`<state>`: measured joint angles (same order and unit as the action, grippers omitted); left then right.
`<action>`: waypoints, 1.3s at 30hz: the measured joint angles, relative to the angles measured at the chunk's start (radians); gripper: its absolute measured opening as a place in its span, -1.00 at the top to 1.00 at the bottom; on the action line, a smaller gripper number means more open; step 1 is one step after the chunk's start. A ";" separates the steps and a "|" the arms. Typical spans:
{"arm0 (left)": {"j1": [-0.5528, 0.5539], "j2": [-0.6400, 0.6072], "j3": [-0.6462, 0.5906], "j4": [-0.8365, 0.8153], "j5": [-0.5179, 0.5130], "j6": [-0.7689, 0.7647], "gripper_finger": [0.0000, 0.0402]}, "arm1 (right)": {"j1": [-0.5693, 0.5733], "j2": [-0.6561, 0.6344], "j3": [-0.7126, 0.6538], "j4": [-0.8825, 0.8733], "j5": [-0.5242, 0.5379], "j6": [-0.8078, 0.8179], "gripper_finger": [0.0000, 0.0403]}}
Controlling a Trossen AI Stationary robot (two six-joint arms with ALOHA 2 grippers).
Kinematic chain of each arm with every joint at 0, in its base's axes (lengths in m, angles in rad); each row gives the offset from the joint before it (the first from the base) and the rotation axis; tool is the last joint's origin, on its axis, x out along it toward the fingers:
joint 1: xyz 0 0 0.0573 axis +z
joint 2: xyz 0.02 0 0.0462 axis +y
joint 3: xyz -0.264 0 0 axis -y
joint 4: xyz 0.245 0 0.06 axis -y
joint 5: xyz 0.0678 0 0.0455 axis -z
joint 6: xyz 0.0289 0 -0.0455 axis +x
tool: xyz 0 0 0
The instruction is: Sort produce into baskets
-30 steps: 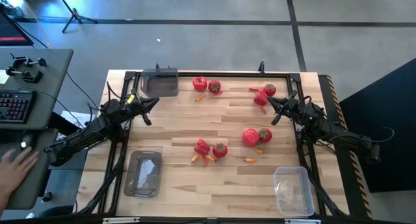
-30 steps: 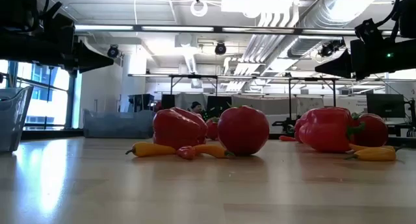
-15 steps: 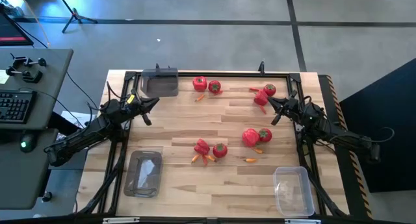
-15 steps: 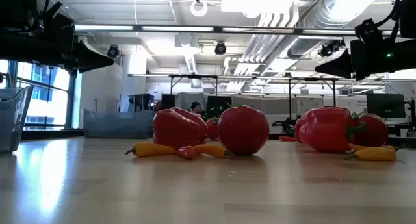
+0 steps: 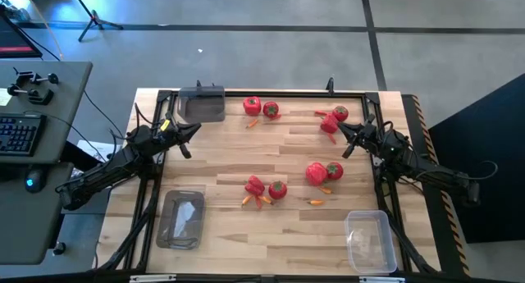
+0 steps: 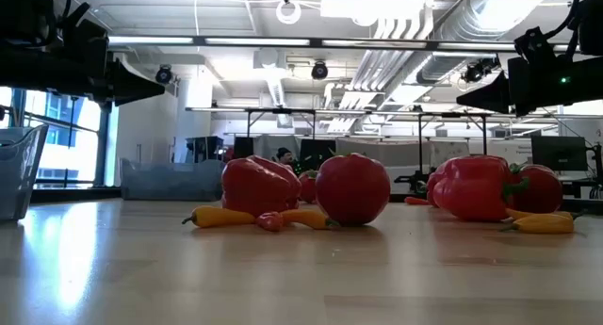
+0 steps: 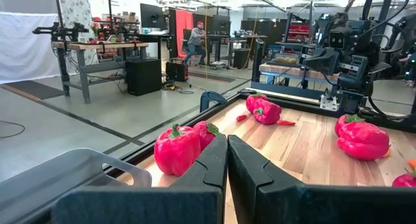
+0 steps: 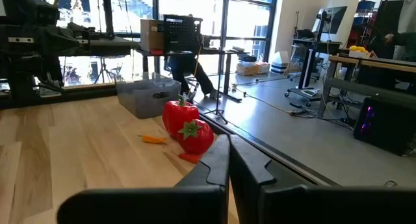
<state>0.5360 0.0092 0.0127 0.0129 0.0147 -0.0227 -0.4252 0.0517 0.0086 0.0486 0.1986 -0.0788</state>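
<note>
Both dark arms hover above the wooden table (image 5: 230,164), left gripper (image 5: 194,129) and right gripper (image 5: 340,129) with fingers pressed together, empty. Glossy red bell peppers (image 5: 317,174) lie scattered mid-table; clear plastic tubs (image 5: 182,219) sit near the edges.

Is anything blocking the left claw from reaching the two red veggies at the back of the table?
Nothing visible: bare wood lies between the shut left gripper and the red bell pepper with the round red fruit.
</note>
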 joint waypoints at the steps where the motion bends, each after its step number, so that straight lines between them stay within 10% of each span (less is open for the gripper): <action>1: 0.000 0.000 0.000 0.000 0.000 0.000 1.00 | 0.000 0.000 0.000 0.000 0.000 0.000 1.00; 35: 0.000 0.000 0.000 0.041 0.001 -0.198 1.00 | 0.000 0.000 0.000 0.000 0.000 0.000 1.00; 39: -0.011 0.015 -0.001 0.170 0.158 -0.254 1.00 | 0.000 0.000 0.000 0.000 0.000 0.000 1.00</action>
<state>0.5249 0.0240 0.0120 0.1831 0.1726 -0.2763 -0.4251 0.0521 0.0086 0.0486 0.1986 -0.0788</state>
